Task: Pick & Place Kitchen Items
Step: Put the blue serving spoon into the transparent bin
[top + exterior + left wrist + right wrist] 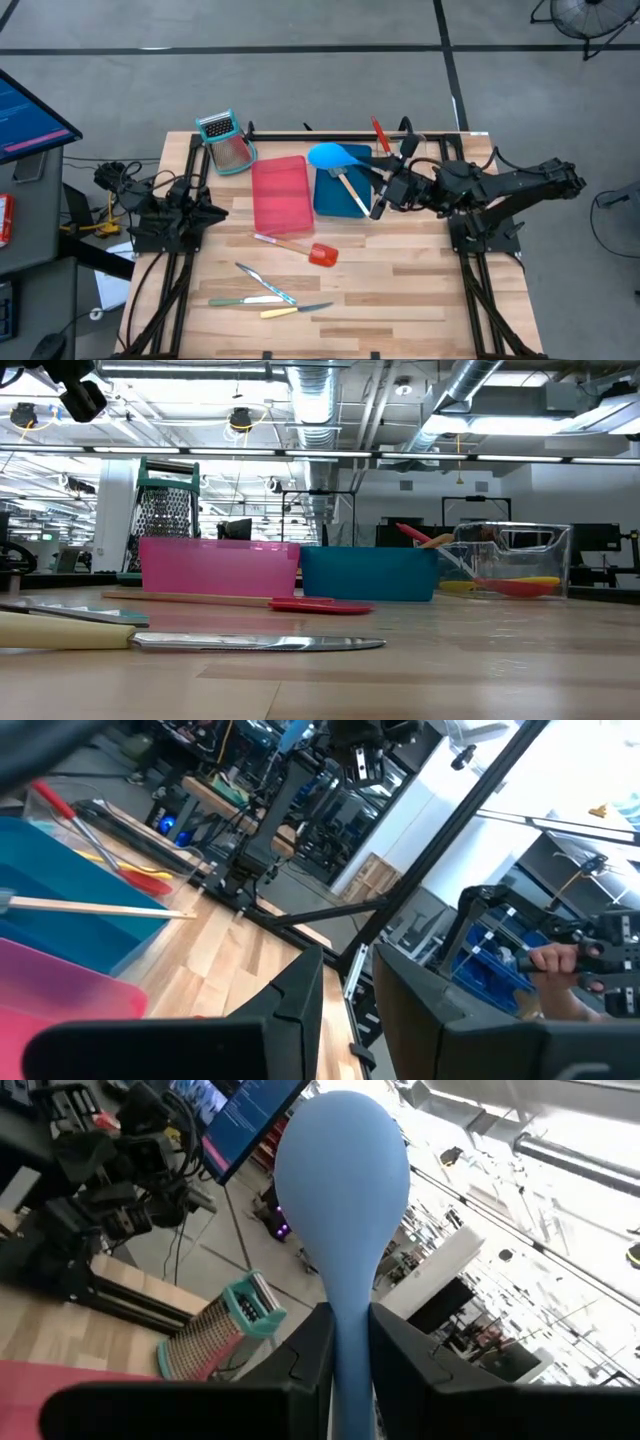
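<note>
One blue spoon (342,1200) sits clamped by its handle in the right pincer (381,189), bowl held out above the blue tray (341,196). It looks light, stiff and smooth plastic, likely slippery, so a hold low on the narrow handle suits it. Left pincer (346,982) waits slightly parted and empty at the tabletop's (400,290) left edge. No legible writing or brand shows.

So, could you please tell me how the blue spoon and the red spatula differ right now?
The blue spoon is clamped in the right gripper above the blue tray; the red spatula lies flat on the table. The spoon is blue throughout, whereas the spatula pairs a red blade with a wooden handle.
</note>
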`<act>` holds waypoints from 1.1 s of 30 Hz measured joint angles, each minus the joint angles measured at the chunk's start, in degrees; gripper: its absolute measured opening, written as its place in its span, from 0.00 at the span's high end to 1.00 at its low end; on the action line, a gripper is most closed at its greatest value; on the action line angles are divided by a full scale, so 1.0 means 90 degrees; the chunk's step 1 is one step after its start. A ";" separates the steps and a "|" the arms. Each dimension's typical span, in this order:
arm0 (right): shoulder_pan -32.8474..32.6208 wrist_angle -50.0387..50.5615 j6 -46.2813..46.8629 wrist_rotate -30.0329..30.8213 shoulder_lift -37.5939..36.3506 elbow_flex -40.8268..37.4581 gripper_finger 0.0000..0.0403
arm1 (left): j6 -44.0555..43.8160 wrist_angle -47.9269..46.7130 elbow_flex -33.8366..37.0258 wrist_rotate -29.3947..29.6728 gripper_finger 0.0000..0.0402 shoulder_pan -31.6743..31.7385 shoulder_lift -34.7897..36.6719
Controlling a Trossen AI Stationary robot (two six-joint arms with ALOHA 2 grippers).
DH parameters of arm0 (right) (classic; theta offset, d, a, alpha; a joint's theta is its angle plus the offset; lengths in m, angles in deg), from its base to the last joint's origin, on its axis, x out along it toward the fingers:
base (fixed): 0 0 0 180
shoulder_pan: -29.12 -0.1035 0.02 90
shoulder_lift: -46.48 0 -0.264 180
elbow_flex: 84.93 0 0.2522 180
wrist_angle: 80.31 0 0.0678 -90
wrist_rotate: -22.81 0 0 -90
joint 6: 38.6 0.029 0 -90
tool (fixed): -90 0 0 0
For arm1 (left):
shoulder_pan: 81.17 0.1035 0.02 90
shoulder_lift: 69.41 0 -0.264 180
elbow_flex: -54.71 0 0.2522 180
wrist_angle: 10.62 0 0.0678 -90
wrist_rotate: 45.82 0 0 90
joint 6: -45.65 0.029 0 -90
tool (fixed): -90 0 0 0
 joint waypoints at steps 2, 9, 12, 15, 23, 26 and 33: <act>0.0000 0.0021 -0.0039 -0.0001 0.0001 0.0000 0.87 | 0.0000 0.0002 0.0000 0.0024 0.81 -0.0002 -0.0002; -0.0071 0.0014 0.0738 -0.0563 0.0005 0.0493 0.87 | -0.0026 0.0041 0.0000 0.0049 0.81 -0.0002 0.0000; -0.0163 -0.0041 0.1406 -0.1287 0.0005 0.0933 0.87 | -0.0034 0.0053 0.0000 0.0049 0.81 -0.0001 -0.0001; -0.0294 -0.0663 0.2138 -0.1881 0.0002 0.1242 0.87 | -0.0035 0.0074 -0.0001 0.0049 0.81 0.0000 0.0000; -0.0640 -0.2496 0.3201 -0.3567 0.0032 0.1384 0.87 | -0.0039 0.0110 -0.0001 0.0078 0.81 0.0000 -0.0001; -0.0747 -0.2765 0.3661 -0.3808 0.0033 0.1384 0.87 | -0.0039 0.0133 0.0000 0.0078 0.81 -0.0001 -0.0001; -0.0871 -0.2824 0.5063 -0.5619 0.0041 0.1384 0.87 | -0.0041 0.0193 0.0000 0.0034 0.81 0.0000 -0.0002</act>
